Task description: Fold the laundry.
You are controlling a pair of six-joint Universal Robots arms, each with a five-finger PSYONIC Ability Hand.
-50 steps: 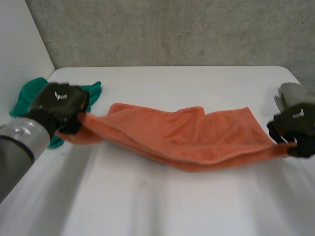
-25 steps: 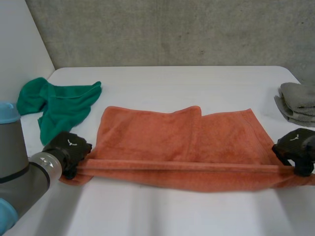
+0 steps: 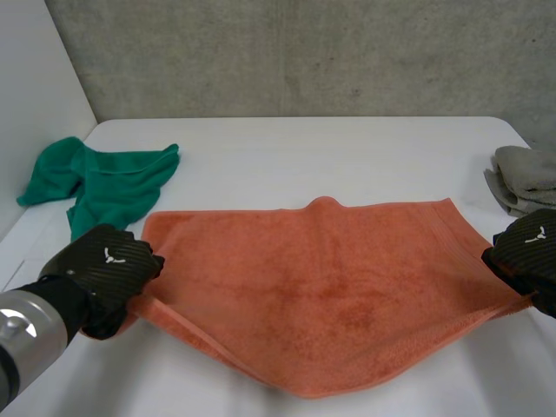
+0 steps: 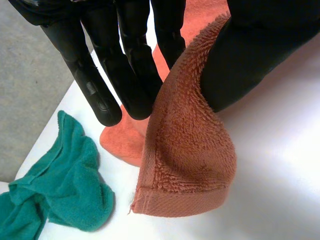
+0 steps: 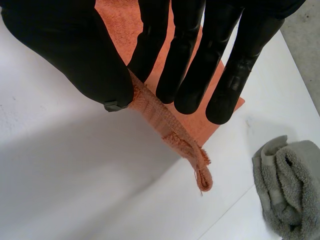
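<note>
At the left end of the towel, the left hand (image 4: 125,60) pinches a near corner of the orange towel (image 4: 185,160) between its thumb and its straight fingers. The corner bends over and hangs down below the thumb, just above the white table (image 4: 280,175). Beside these fingers, a little apart from the towel, lies a crumpled green cloth (image 4: 65,190).

At the other end, the right hand (image 5: 75,50) pinches the opposite near corner in the same way: the thumb presses the hem against the straight fingers, and a short doubled piece of hem sticks out past the thumb. Near this hand, but not touching the orange towel, a folded grey towel (image 5: 290,190) rests at the edge of the table.

From the head view, the orange towel is stretched wide between both hands in the middle of the table. Its far edge lies flat with one small bump at the centre. Its near edge is raised at both pinched corners and sags in a curve between them. Behind the table stands a grey concrete wall (image 3: 304,52).
</note>
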